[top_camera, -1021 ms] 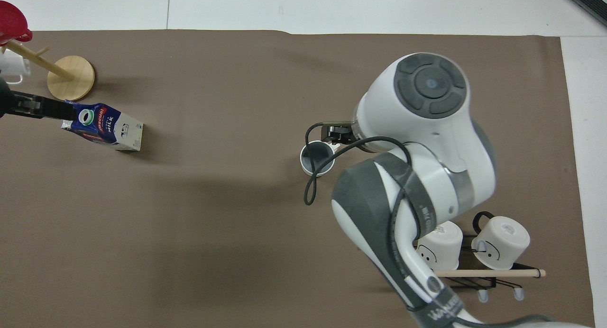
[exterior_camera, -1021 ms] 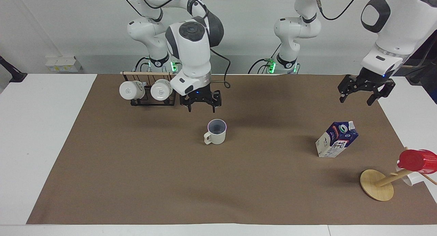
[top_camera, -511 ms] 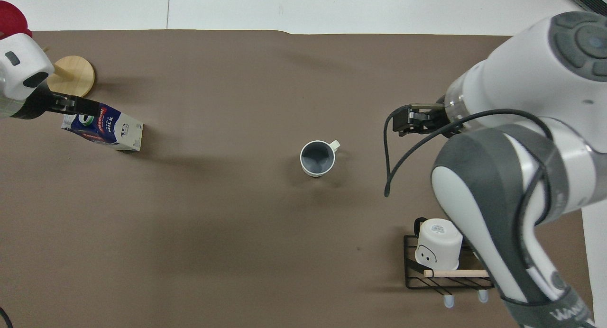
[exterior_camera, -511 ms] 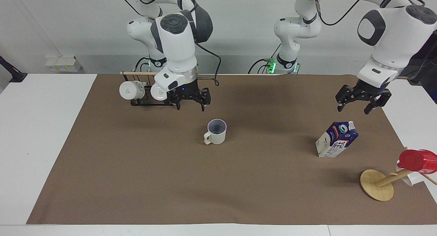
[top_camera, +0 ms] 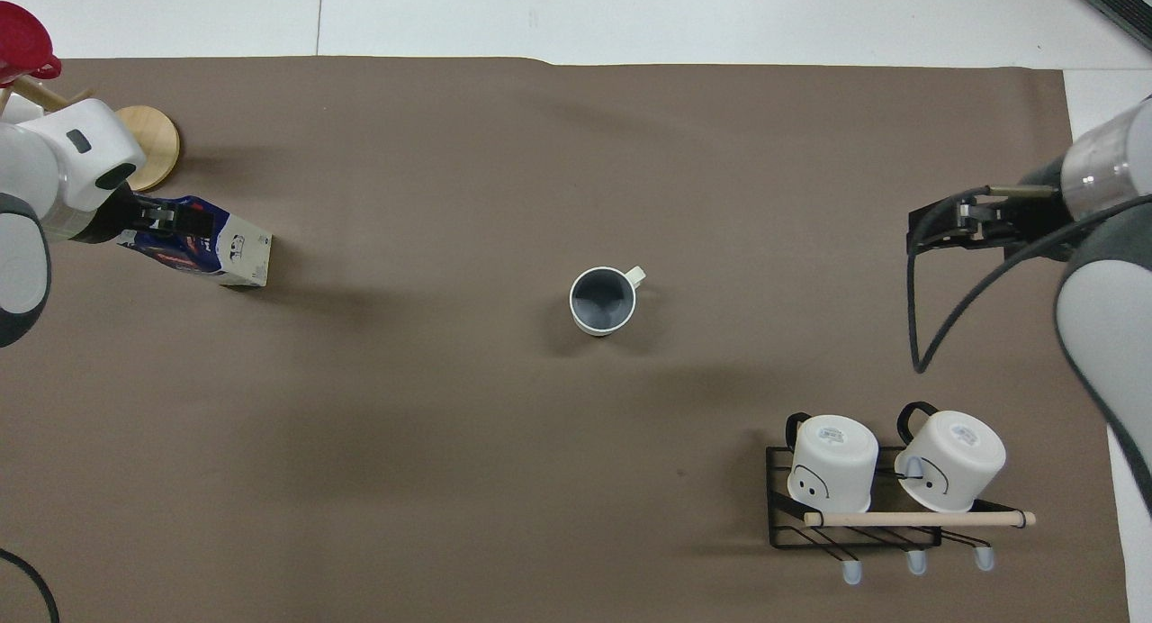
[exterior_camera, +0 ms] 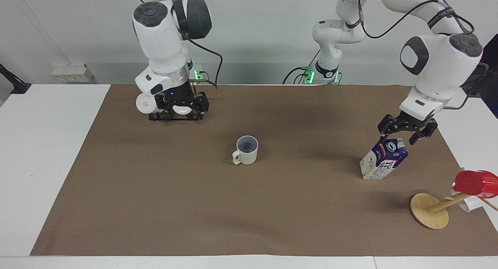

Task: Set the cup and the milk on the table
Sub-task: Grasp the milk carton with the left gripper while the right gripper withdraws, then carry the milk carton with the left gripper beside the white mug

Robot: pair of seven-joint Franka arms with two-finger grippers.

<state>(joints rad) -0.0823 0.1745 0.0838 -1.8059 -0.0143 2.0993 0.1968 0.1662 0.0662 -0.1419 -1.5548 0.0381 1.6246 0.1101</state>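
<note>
The desk (exterior_camera: 46,152), white with its brown mat, already carries both task things. The right arm has swung away from the middle toward the upper left of the facing frame, and its right pincer (exterior_camera: 181,107), fingers spread and empty, now hangs in front of the wire rack (top_camera: 850,506) with the two white mugs (top_camera: 832,461). The left arm has come down toward the right of the facing frame, so the left pincer (exterior_camera: 402,133), also spread, now sits just over the top of the milk (exterior_camera: 383,160), which stands upright on the mat near the wooden stand (exterior_camera: 430,210) and red cup (exterior_camera: 472,182).

The cup (exterior_camera: 247,150) stands upright and alone at the frame's centre, unchanged. That placement looks done; the left arm's descent suggests a grasp of the upright carton.
</note>
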